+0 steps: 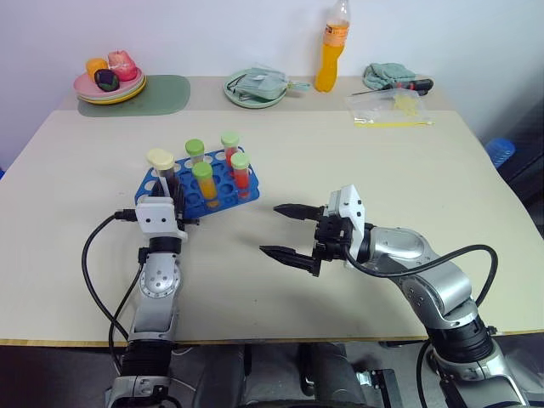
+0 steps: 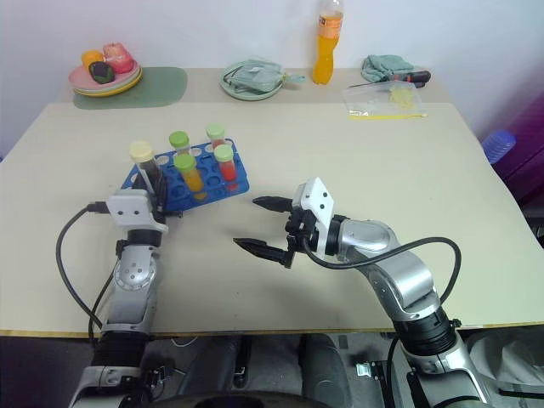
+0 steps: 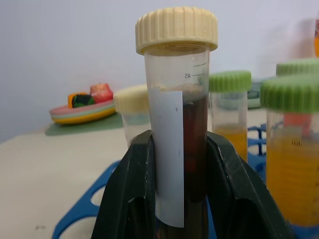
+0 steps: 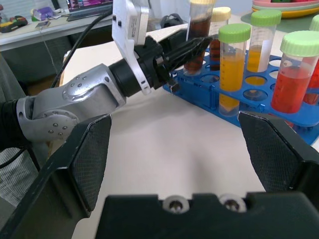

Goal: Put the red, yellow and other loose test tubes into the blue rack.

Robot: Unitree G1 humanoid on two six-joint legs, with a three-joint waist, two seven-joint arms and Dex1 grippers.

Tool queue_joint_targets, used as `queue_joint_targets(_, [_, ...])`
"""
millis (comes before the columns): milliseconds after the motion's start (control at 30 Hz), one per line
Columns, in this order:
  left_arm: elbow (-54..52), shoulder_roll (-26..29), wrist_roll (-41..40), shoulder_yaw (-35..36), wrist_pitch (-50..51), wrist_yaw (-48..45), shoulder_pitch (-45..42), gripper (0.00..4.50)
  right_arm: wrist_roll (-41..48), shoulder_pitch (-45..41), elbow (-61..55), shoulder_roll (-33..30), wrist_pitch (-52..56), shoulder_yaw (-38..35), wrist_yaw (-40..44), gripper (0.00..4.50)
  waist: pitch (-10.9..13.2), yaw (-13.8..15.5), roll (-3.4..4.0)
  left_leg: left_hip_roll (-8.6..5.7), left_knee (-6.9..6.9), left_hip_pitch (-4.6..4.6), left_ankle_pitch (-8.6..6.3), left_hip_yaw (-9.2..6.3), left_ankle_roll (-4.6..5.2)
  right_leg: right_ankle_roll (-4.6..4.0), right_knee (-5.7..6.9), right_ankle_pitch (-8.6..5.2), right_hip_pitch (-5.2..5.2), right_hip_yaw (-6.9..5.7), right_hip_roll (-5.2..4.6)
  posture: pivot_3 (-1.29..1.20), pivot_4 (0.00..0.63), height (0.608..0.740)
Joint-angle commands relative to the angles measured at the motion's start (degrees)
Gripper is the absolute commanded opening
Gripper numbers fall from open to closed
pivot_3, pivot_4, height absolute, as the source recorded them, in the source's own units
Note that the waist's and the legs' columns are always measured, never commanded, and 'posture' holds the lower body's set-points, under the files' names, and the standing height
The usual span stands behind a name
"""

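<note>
The blue rack (image 1: 223,201) stands left of the table's middle and holds several capped tubes: green-capped ones with yellow liquid (image 1: 204,183) and red liquid (image 1: 240,172). My left gripper (image 1: 174,202) is shut on a cream-capped test tube (image 3: 179,124) of dark red liquid, held upright at the rack's near-left corner. Whether its lower end sits in a hole is hidden. A second cream-capped tube (image 3: 132,107) stands just behind it. My right gripper (image 1: 269,229) is open and empty above the table, right of the rack, pointing toward it.
At the back are a stack of plates with toy food (image 1: 110,81) on a green mat, a green dish with a cloth (image 1: 255,87), an orange drink bottle (image 1: 333,47), a plastic bag (image 1: 391,109) and a screwdriver (image 1: 408,85).
</note>
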Motion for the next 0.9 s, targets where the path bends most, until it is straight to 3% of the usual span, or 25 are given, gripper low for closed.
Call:
queue_joint_targets(33, [-0.6,-0.3,1.3,0.3,-1.6,0.4,0.2,0.78,0.9,-0.2,-2.3,0.1,-0.4,-0.8,-0.1,4.5,0.0,0.0,0.0,0.0,0.0,0.0,0.0,0.01,0.0,0.0,0.0,0.0,0.0,0.0,0.0,0.0,0.15,0.74])
queue_joint_targets(100, [-0.4,-0.2,2.0,0.3,-1.7,0.6,0.1,0.78,0.9,-0.4,-2.2,0.1,-0.5,-0.7,-0.1,4.5,0.0,0.0,0.0,0.0,0.0,0.0,0.0,0.0,0.0,0.0,0.0,0.0,0.0,0.0,0.0,0.0,0.15,0.74])
queue_joint_targets(333, [-7.8,1.5,-1.0,2.7,2.5,-1.7,3.0,4.35,1.5,-0.9,-2.1,-0.9,-0.4,-1.8,0.7,4.5,0.0,-0.1,0.0,0.01,0.0,0.0,0.0,-0.01,0.0,0.0,0.0,0.0,-0.01,0.0,0.0,0.0,0.15,0.74])
queue_joint_targets(500, [-22.9,8.7,-11.7,8.5,11.7,-11.1,13.9,4.35,3.5,-2.1,-0.6,-4.9,0.6,-6.8,2.3,4.5,0.0,-1.3,0.03,0.2,-0.06,0.0,-0.02,-0.11,0.03,-0.01,0.03,-0.01,-0.08,0.01,0.0,0.0,0.15,0.74])
queue_joint_targets(600, [-31.6,19.8,-21.5,19.6,18.7,-24.7,28.9,4.35,1.8,1.3,3.9,-12.8,-0.3,-13.8,4.8,4.5,0.0,-1.7,0.0,0.22,-0.1,0.0,-0.04,-0.1,0.05,-0.23,-0.04,-0.13,-0.07,0.01,-0.01,0.0,0.15,0.74])
queue_joint_targets(667, [-34.0,23.9,-24.7,24.0,22.1,-29.1,34.7,4.35,1.4,3.8,7.0,-16.9,-1.6,-17.7,6.6,4.5,0.0,-1.4,0.03,0.24,-0.14,0.0,-0.09,-0.06,0.11,-0.27,-0.17,-0.16,-0.06,0.01,-0.03,0.0,0.15,0.74])
queue_joint_targets(900, [-32.8,27.8,-27.7,27.3,27.0,-34.1,34.9,4.35,0.5,9.0,12.6,-21.1,-5.1,-23.2,9.6,4.5,0.0,-1.4,0.17,0.16,0.06,0.01,-0.09,0.02,0.11,-0.24,-0.22,-0.2,0.06,0.0,-0.15,0.0,0.15,0.74])
